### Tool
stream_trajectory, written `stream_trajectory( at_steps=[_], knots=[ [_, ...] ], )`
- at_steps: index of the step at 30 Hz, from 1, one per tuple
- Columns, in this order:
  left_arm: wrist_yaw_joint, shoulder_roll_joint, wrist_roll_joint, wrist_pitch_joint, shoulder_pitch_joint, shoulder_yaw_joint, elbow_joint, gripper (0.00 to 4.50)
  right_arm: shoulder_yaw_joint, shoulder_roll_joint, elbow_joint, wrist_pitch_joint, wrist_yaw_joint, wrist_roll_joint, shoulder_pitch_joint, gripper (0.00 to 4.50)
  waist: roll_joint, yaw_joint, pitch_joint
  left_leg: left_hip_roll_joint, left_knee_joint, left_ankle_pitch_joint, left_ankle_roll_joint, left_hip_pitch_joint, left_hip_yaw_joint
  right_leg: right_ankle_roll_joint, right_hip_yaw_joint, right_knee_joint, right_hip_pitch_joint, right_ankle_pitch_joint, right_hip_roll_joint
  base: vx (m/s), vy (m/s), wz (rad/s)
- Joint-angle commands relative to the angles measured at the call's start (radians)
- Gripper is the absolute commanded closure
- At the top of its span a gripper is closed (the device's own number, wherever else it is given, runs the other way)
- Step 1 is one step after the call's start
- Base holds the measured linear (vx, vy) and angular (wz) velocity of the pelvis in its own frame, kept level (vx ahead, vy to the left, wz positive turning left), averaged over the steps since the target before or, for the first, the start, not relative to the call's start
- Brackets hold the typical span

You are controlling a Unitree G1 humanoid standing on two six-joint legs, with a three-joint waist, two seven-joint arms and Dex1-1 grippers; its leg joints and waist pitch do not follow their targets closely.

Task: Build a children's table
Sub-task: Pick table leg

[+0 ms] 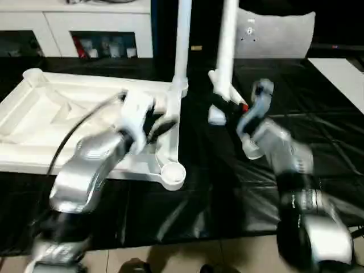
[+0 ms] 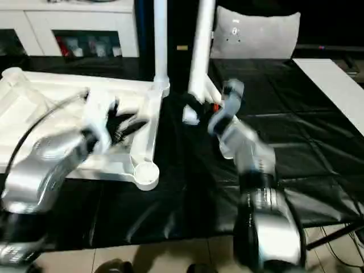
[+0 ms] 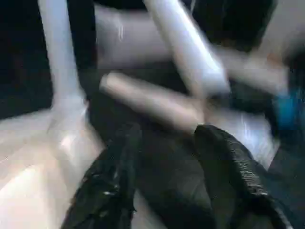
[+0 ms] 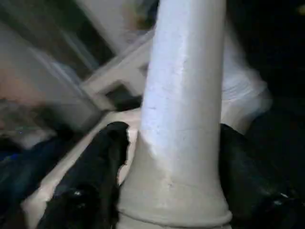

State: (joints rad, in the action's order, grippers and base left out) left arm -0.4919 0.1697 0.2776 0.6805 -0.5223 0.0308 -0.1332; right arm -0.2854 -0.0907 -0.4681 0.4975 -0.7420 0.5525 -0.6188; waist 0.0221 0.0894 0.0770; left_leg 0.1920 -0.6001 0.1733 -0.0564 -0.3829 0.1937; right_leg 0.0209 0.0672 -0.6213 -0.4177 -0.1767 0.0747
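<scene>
The children's table is lying upside down on the black-covered bench: its top (image 1: 85, 122) is showing the ribbed underside on the left, with one leg (image 1: 182, 45) already standing upright in the far right corner socket and the near right corner socket (image 1: 173, 172) sitting empty. A second leg (image 1: 226, 57) is being held upright just right of the top, its thick end low. The right gripper (image 4: 167, 157) is clamping that leg near its wide collar, black fingers (image 4: 102, 162) on either side. The left gripper (image 1: 154, 126) is hovering half spread over the top's right rim, holding nothing.

The hollow plastic is probably light and stiff but smooth, so the tapered tube could be slipping in a loose pinch; gripping low near the collar seems safest. A white cabinet (image 1: 96, 28) is standing at the far left.
</scene>
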Motion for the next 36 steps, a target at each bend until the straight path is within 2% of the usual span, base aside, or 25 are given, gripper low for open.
stream_trajectory(
  at_steps=[1,2,3,4,5,6,7,8,11,12,13,18,19,20,22,24,26,30,36],
  knots=[
    [0.041,-0.049,0.075,0.041,-0.032,0.054,0.007,2.20,0.013,-0.020,0.148,0.041,-0.083,0.101,0.031,1.96,-0.006,0.004,-0.085,0.037,0.065,0.158,0.036,0.018,-0.017,0.235,-0.045,0.066,0.068,-0.101,0.065,0.000,0.000,0.00],
    [0.050,-0.068,0.098,0.052,-0.043,0.070,0.009,2.20,0.018,-0.023,0.171,0.053,-0.099,0.117,0.047,1.96,-0.006,0.010,-0.084,0.036,0.064,0.166,0.033,0.019,-0.017,0.223,-0.045,0.071,0.067,-0.140,0.067,0.000,0.000,0.00],
    [0.058,-0.086,0.120,0.063,-0.054,0.085,0.011,1.95,0.023,-0.027,0.193,0.064,-0.114,0.133,0.062,1.96,-0.003,0.004,-0.081,0.035,0.065,0.174,0.032,0.017,-0.014,0.219,-0.047,0.075,0.066,-0.161,0.065,0.000,0.000,0.00],
    [0.069,-0.115,0.160,0.075,-0.072,0.107,0.015,1.91,0.033,-0.033,0.229,0.088,-0.136,0.154,0.087,1.96,-0.004,0.009,-0.081,0.035,0.064,0.184,0.030,0.020,-0.015,0.206,-0.045,0.081,0.064,-0.202,0.066,0.000,0.000,0.00],
    [0.069,-0.115,0.160,0.075,-0.072,0.107,0.015,1.89,0.033,-0.033,0.229,0.088,-0.136,0.154,0.087,1.96,-0.002,0.010,-0.079,0.034,0.064,0.188,0.029,0.018,-0.016,0.199,-0.044,0.083,0.064,-0.223,0.066,0.000,0.000,0.00],
    [0.087,-0.177,0.250,0.106,-0.110,0.151,0.026,1.89,0.054,-0.038,0.321,0.148,-0.181,0.198,0.145,1.96,-0.001,0.007,-0.081,0.034,0.067,0.188,0.025,0.014,-0.021,0.182,-0.042,0.084,0.065,-0.257,0.067,0.000,0.000,0.00],
    [0.095,-0.197,0.280,0.117,-0.124,0.164,0.031,1.66,0.060,-0.037,0.358,0.174,-0.195,0.212,0.167,1.96,-0.002,0.015,-0.083,0.034,0.062,0.187,0.028,0.021,-0.016,0.174,-0.044,0.089,0.062,-0.261,0.066,0.000,0.000,0.00],
    [0.101,-0.218,0.314,0.130,-0.138,0.177,0.033,1.66,0.071,-0.040,0.385,0.192,-0.207,0.220,0.183,1.96,-0.002,0.016,-0.080,0.035,0.063,0.187,0.032,0.020,-0.017,0.173,-0.044,0.092,0.060,-0.262,0.066,0.000,0.000,0.00],
    [0.107,-0.251,0.372,0.158,-0.163,0.202,0.035,1.29,0.093,-0.045,0.421,0.212,-0.216,0.228,0.208,1.96,0.001,0.014,-0.084,0.035,0.066,0.163,0.030,0.010,-0.023,0.165,-0.038,0.089,0.064,-0.259,0.065,0.000,0.000,0.00],
    [0.114,-0.266,0.404,0.173,-0.176,0.219,0.035,1.29,0.105,-0.051,0.431,0.218,-0.217,0.234,0.216,1.96,0.001,0.017,-0.081,0.035,0.065,0.169,0.027,0.016,-0.020,0.163,-0.039,0.092,0.058,-0.262,0.065,0.000,0.000,0.00],
    [0.118,-0.274,0.422,0.181,-0.183,0.228,0.036,1.17,0.112,-0.054,0.436,0.221,-0.218,0.238,0.221,1.96,0.001,0.017,-0.080,0.034,0.065,0.175,0.026,0.014,-0.020,0.165,-0.039,0.093,0.060,-0.269,0.066,0.000,0.000,0.00],
    [0.119,-0.266,0.445,0.211,-0.189,0.222,0.024,0.79,0.138,-0.069,0.486,0.254,-0.229,0.262,0.247,1.96,0.006,0.019,-0.079,0.034,0.067,0.161,0.032,0.012,-0.021,0.133,-0.040,0.095,0.060,-0.286,0.065,0.000,0.000,0.00],
    [0.119,-0.266,0.445,0.211,-0.189,0.222,0.024,0.74,0.138,-0.069,0.486,0.254,-0.229,0.262,0.247,1.96,0.005,0.020,-0.079,0.034,0.067,0.157,0.032,0.012,-0.021,0.131,-0.040,0.096,0.060,-0.284,0.064,0.000,0.000,0.00],
    [0.123,-0.263,0.452,0.217,-0.188,0.221,0.022,0.74,0.140,-0.071,0.496,0.264,-0.232,0.267,0.251,1.96,0.011,0.019,-0.079,0.035,0.066,0.153,0.032,0.012,-0.021,0.130,-0.040,0.095,0.059,-0.276,0.064,0.000,0.000,0.00],
    [0.123,-0.255,0.465,0.219,-0.184,0.217,0.017,0.52,0.143,-0.074,0.506,0.280,-0.236,0.276,0.258,1.96,0.008,0.023,-0.079,0.035,0.066,0.147,0.033,0.013,-0.021,0.131,-0.041,0.093,0.059,-0.269,0.066,0.000,0.000,0.00],
    [0.125,-0.254,0.475,0.222,-0.183,0.220,0.016,0.37,0.150,-0.079,0.509,0.281,-0.238,0.281,0.261,1.96,0.010,0.026,-0.080,0.034,0.066,0.137,0.032,0.011,-0.021,0.134,-0.041,0.092,0.060,-0.258,0.066,0.000,0.000,0.00],
    [0.125,-0.251,0.485,0.224,-0.182,0.224,0.016,0.34,0.158,-0.084,0.510,0.282,-0.237,0.285,0.263,1.96,0.010,0.026,-0.079,0.034,0.066,0.139,0.029,0.011,-0.020,0.133,-0.041,0.092,0.060,-0.261,0.066,0.000,0.000,0.00],
    [0.116,-0.245,0.509,0.223,-0.177,0.238,0.017,0.70,0.168,-0.087,0.508,0.282,-0.232,0.273,0.269,1.96,0.010,0.026,-0.077,0.034,0.067,0.149,0.024,0.011,-0.021,0.121,-0.041,0.095,0.060,-0.285,0.067,0.000,0.000,0.00],
    [0.110,-0.233,0.516,0.212,-0.175,0.228,0.017,1.22,0.174,-0.094,0.507,0.280,-0.224,0.275,0.268,1.96,0.008,0.025,-0.078,0.034,0.067,0.150,0.019,0.012,-0.021,0.119,-0.041,0.094,0.059,-0.274,0.066,0.000,0.000,0.00]
  ],
)
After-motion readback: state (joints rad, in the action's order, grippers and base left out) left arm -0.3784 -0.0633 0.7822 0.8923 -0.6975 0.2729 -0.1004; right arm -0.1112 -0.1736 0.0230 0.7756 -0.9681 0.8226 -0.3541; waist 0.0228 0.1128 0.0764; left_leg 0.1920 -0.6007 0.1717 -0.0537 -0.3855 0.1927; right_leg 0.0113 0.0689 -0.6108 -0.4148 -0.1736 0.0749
